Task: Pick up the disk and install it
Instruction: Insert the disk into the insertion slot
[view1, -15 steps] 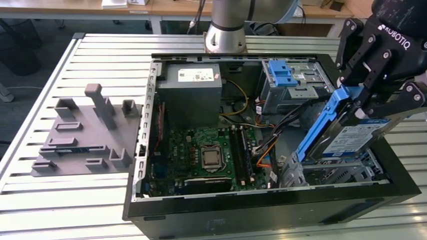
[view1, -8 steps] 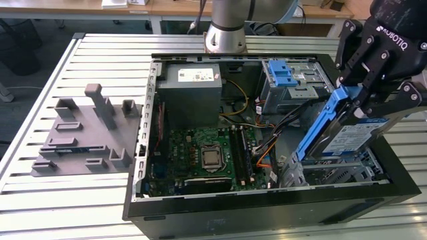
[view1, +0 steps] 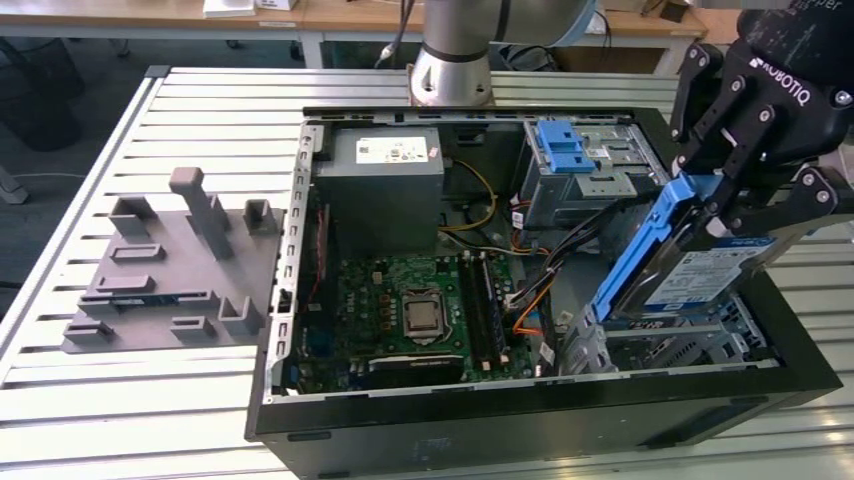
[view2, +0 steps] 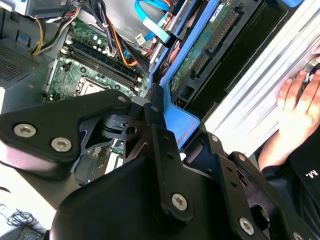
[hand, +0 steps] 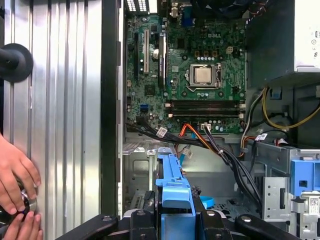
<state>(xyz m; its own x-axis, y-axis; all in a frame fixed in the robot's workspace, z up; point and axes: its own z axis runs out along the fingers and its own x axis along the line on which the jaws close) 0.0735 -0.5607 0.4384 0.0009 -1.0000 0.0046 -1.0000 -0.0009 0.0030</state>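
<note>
Slatted desk carries open PC case; claw clamped narrow on disk by its blue carrier; disk tilted on edge, lower end at drive cage inside case, on the exterior view's right of motherboard

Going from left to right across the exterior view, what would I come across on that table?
Grey moulded fixture on the slatted table → motherboard inside the open computer case → disk in its blue carrier, tilted over the case and clamped by the gripper.
</note>
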